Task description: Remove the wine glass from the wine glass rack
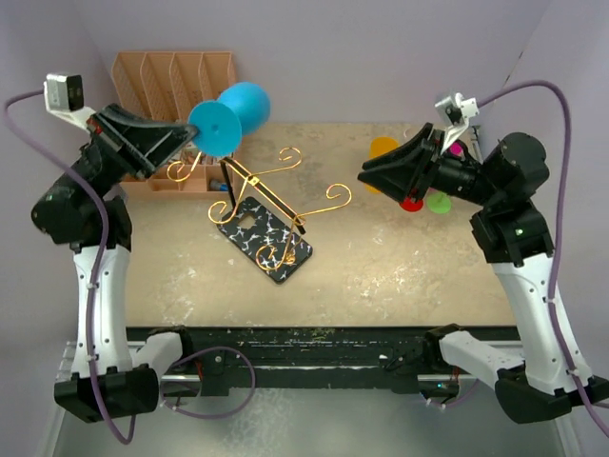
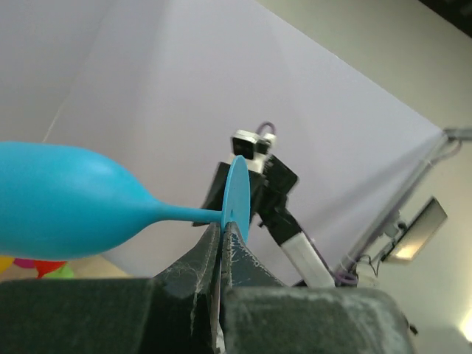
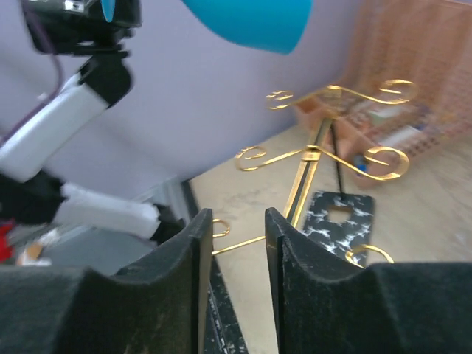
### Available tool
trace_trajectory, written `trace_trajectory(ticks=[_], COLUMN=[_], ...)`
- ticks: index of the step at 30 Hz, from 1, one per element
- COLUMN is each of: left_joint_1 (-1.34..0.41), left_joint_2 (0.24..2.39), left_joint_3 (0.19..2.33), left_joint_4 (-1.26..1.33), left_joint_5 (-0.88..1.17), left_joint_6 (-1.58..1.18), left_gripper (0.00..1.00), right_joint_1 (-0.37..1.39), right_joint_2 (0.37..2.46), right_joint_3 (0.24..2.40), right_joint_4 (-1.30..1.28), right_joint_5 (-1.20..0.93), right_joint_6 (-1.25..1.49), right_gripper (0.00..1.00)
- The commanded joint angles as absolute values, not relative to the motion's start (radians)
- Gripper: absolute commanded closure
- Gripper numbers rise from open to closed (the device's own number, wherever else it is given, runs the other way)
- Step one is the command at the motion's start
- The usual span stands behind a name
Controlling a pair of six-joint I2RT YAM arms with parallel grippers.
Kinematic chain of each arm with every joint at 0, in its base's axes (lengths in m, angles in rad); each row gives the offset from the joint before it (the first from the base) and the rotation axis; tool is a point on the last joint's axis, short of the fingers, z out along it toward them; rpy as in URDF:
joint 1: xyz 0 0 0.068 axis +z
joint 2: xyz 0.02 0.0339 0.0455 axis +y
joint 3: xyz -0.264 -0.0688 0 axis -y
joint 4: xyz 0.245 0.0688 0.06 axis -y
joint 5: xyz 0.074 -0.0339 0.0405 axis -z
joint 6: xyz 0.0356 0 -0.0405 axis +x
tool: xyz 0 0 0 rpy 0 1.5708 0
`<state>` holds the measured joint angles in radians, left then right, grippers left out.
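Left gripper (image 1: 195,134) is clamped on the round foot of the wine glass (image 1: 244,105). In the left wrist view the two fingers (image 2: 210,254) pinch the edge of the disc with no gap. The blue glass lies on its side in the air, bowl pointing away from the arm, above the far left part of the table (image 1: 400,271). It touches no part of the wine glass rack (image 1: 271,195), whose gold scroll arms stand bare over the black veined base.

Judgement: the removal itself is complete, since the glass hangs clear of every arm. At most, a set-down on open table surface is left.

Right gripper (image 1: 365,176) hovers well apart to the right, jaws spread and empty, facing the rack.

Obstacles: the orange-brown file organiser (image 1: 171,76) stands just behind and below the glass bowl, and the rack's nearest scroll sits close under the foot. A downward move should avoid both. Small coloured items (image 1: 439,202) lie near the right arm, partly hidden; their identity cannot be determined.
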<state>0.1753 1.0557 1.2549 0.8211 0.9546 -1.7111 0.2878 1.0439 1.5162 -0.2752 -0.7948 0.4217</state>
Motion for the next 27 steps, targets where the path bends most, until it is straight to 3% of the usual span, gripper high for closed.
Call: trace_trajectory(ticks=[1,5,10,19,27], left_joint_1=[0.163,0.15,0.141,0.14,0.14], left_joint_2=[1.001,0.942,0.852,0.826,0.815], left_joint_3=[1.29,1.29,1.261,1.189,1.167], left_joint_4=[1.274,1.428,1.456,1.548,1.577], left_joint_5=[0.995,0.969,0.948,0.907,0.89], left_joint_6=[-2.0,-2.095,-2.095,-2.167,-2.187], left_gripper=[1.0,1.0,1.0,1.0,1.0], right_joint_1=[0.29,0.292,0.334,0.491,0.534], right_joint_2=[1.023,1.049,1.148,1.357,1.415], right_joint_3=[1.363,1.268,1.328,1.562,1.626], right_joint_4=[0.296,0.831,1.053,1.267,1.401], right_joint_5=[-1.206,-1.274,-1.281,-1.286,-1.264], right_joint_6=[0.75,1.065,1.182,1.283,1.362], right_gripper=[0.58,0.39,0.27,0.28,0.29])
